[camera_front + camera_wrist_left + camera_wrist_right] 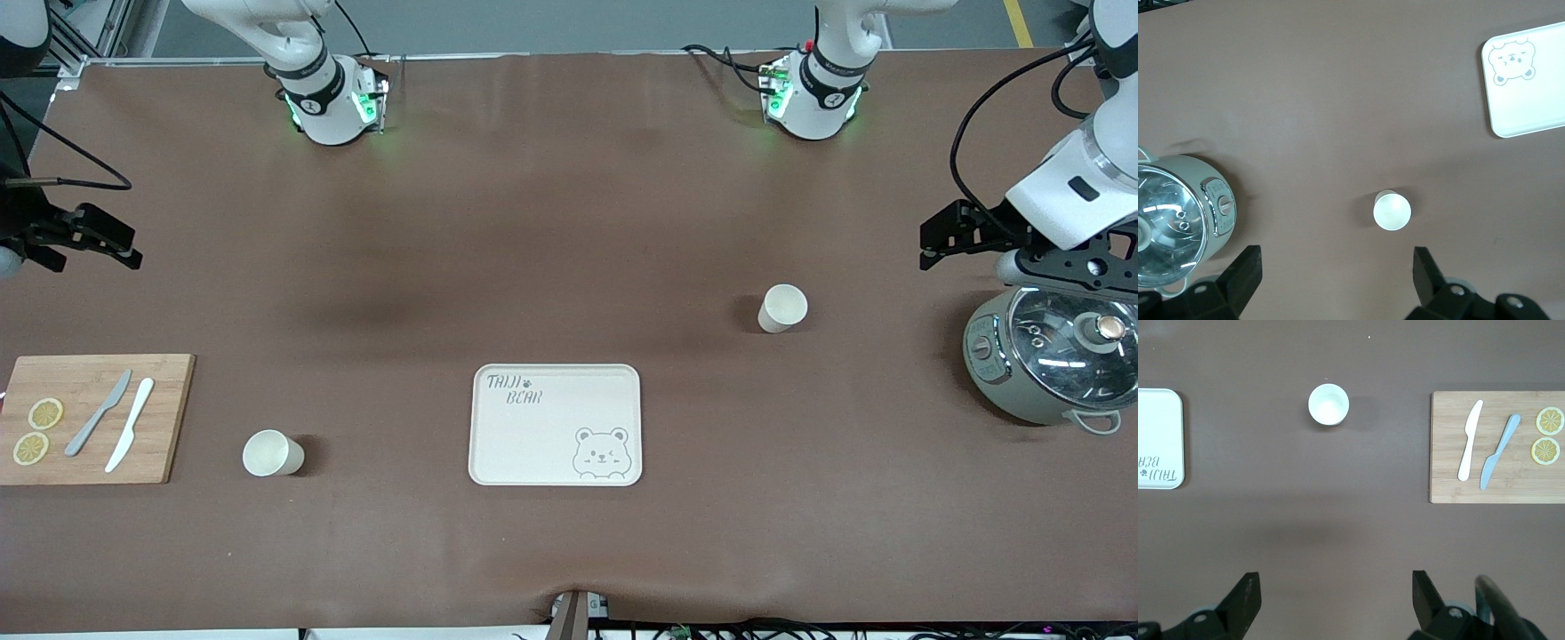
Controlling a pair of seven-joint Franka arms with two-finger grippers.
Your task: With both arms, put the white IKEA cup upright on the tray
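The cream tray (551, 436) with "TAIJI BEAR" lettering lies at mid table, near the front camera. One white cup (782, 308) stands upright toward the left arm's end, farther from the camera than the tray. A second white cup (271, 453) stands upright toward the right arm's end, beside the tray. My left gripper (929, 244) hangs open and empty above the table near the first cup (1392, 211). My right gripper (129, 249) hangs open and empty at the other end, apart from the second cup (1329, 404). Both wrist views show a tray edge (1528, 93) (1158, 440).
A grey cooker with a glass lid (1053, 360) stands at the left arm's end, under that arm's wrist. A wooden cutting board (93, 418) with two knives and two lemon slices lies at the right arm's end. Brown table cover (533, 222) spans between.
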